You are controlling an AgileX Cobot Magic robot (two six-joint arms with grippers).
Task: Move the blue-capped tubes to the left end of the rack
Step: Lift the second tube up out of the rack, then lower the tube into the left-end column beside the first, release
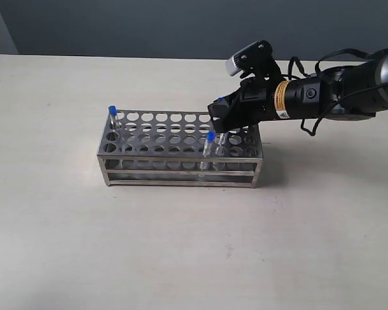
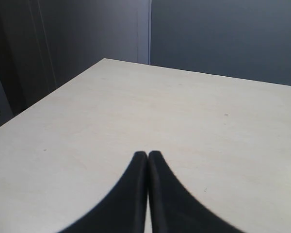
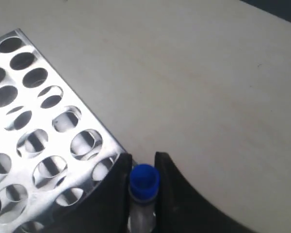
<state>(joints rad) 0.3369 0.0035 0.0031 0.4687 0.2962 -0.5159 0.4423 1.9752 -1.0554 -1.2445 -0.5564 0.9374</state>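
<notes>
The steel rack [image 1: 174, 139] stands mid-table. One blue-capped tube [image 1: 112, 112] stands at the rack's left end. A second tube [image 1: 210, 138] stands in the front row near the right end. Beside it is a third tube [image 1: 223, 139], its top partly behind the arm. My right gripper [image 1: 218, 107] hovers over the rack's right part, shut on a fourth tube [image 1: 218, 100]. In the right wrist view its blue cap [image 3: 144, 180] sits between the black fingers [image 3: 117, 184], by the rack's edge [image 3: 48, 141]. The tube's lower end is hidden. My left gripper [image 2: 148, 155] is shut and empty over bare table.
The rack has many empty holes between its left end and the right-hand tubes. Pale tabletop [image 1: 181, 245] surrounds it on all sides. A dark wall runs behind the table's far edge [image 1: 116, 57]. The left arm does not show in the exterior view.
</notes>
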